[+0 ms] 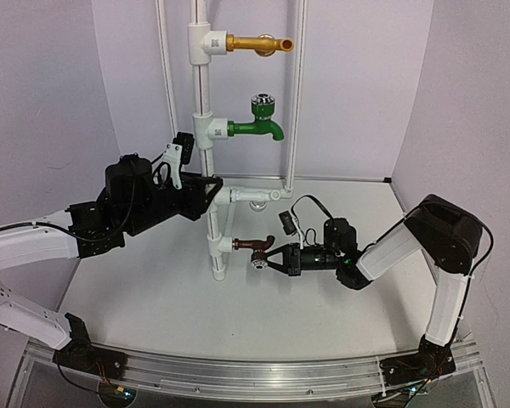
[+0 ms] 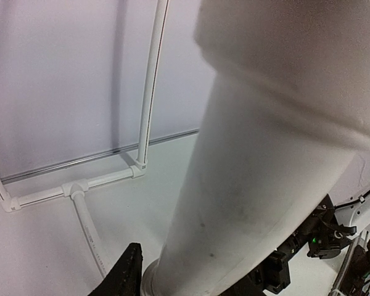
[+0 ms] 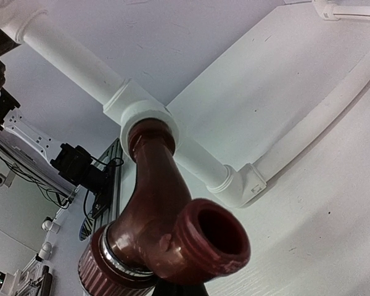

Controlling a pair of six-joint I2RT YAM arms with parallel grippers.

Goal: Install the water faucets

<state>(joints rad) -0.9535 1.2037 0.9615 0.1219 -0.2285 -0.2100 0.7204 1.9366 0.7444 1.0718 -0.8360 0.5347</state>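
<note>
The small dark brown faucet (image 1: 253, 246) sticks out sideways from the lowest white tee fitting (image 1: 220, 246) on the upright pipe (image 1: 202, 93). In the right wrist view the faucet (image 3: 157, 203) has its inlet end seated in the fitting (image 3: 142, 117), its open spout mouth faces the camera, and its ribbed knob sits at lower left. My right gripper (image 1: 270, 257) is shut on the faucet; only a dark fingertip shows below it. My left gripper (image 1: 206, 189) is shut on the upright pipe (image 2: 265, 160) above the fitting, with one black finger (image 2: 126, 274) beside it.
A green faucet (image 1: 257, 127) and a long gold faucet (image 1: 257, 43) are mounted higher on the same pipe. A white pipe frame (image 1: 294, 102) stands behind, with low pipes (image 2: 86, 185) along the table. White walls enclose the table. A metal rail (image 1: 255, 374) runs along the near edge.
</note>
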